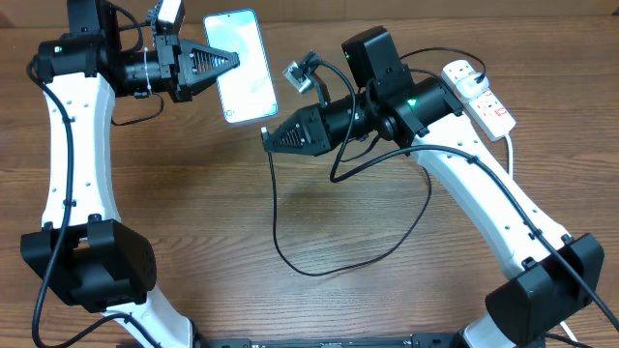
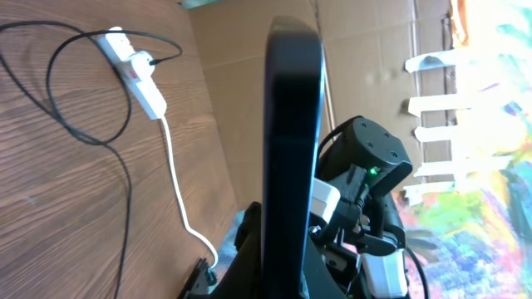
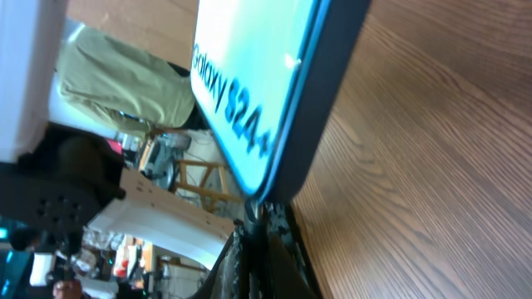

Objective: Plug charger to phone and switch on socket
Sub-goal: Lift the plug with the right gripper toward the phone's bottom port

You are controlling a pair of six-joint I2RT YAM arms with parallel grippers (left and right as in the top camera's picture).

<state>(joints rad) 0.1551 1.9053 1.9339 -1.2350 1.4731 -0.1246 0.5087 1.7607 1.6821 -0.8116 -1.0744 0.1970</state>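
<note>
While my left gripper (image 1: 230, 60) clamps the slim blue-screened phone (image 1: 250, 85), my right gripper (image 1: 268, 137), pinching the thin black charger (image 1: 275, 208), must push straight.

A brown wood-grain desk (image 1: 193, 203) fills the room's middle, evenly lit with soft shadows. At 12 o'clock, plain cardboard panels (image 2: 374, 58) wall off its far edge. Beyond them, towards 3 o'clock, a brightly painted, sunlit surface (image 2: 499, 191) glows.
</note>
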